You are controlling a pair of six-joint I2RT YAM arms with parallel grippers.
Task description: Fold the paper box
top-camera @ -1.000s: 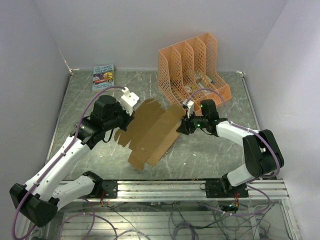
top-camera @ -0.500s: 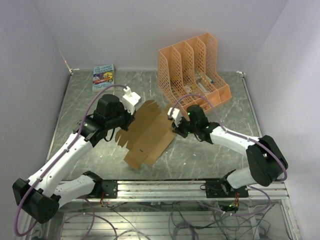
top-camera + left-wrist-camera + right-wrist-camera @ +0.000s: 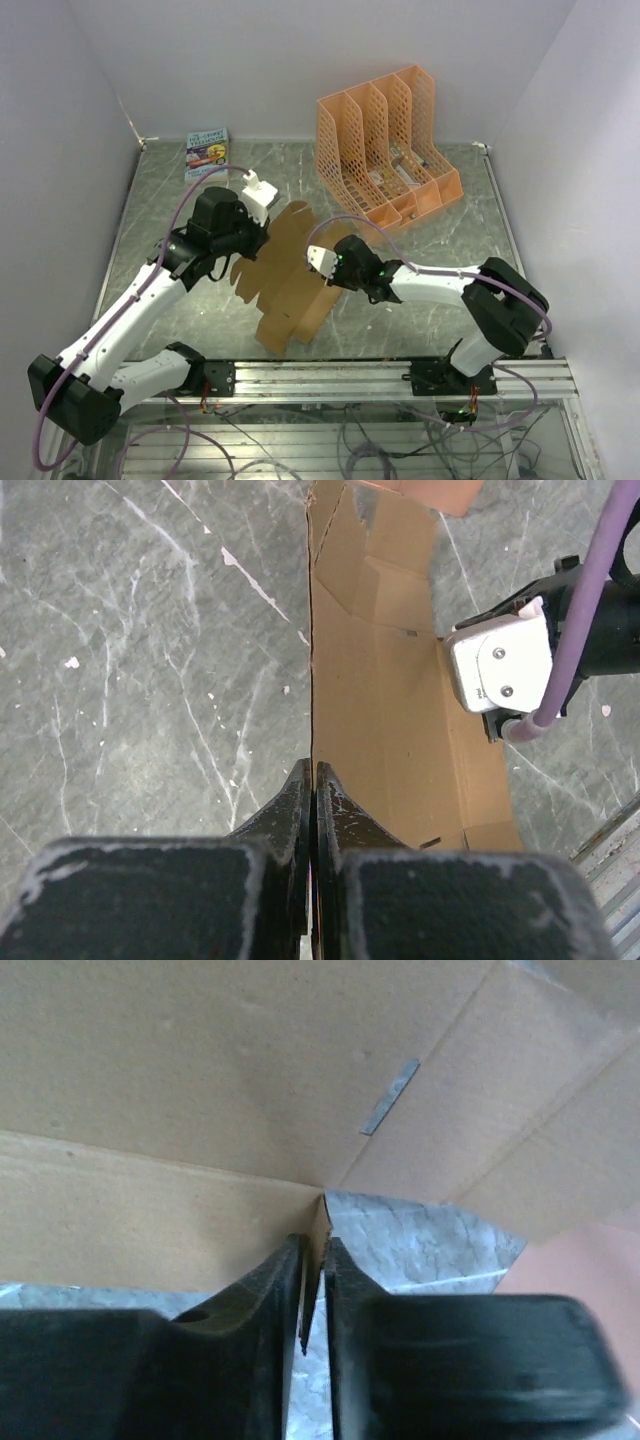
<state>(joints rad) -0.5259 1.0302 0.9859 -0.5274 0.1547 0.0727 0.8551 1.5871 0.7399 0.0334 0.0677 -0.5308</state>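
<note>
The paper box (image 3: 290, 275) lies mid-table (image 3: 450, 230), partly lifted off it. Each arm is at an opposite edge, apparently so a panel can swing along its crease. The left pincer (image 3: 314, 772) is clamped on the sheet's thin edge; the right pincer (image 3: 315, 1240) is slightly open around a flap edge

**Middle blocked, margins open**

With 12 o'clock at the far wall, the paper box (image 3: 290, 275), left arm (image 3: 120, 320) and right arm (image 3: 430, 283) fill the middle of the table (image 3: 470, 228). The left gripper (image 3: 314, 770) clamps the box's 10 o'clock edge, the right gripper (image 3: 313, 1245) is slightly open around its 3 o'clock edge. The orange rack (image 3: 390, 150) walls off 1 o'clock; a book (image 3: 207, 153) lies at 11. Bare marble is open at 12 between book and rack, and at 3 between rack and right arm.
</note>
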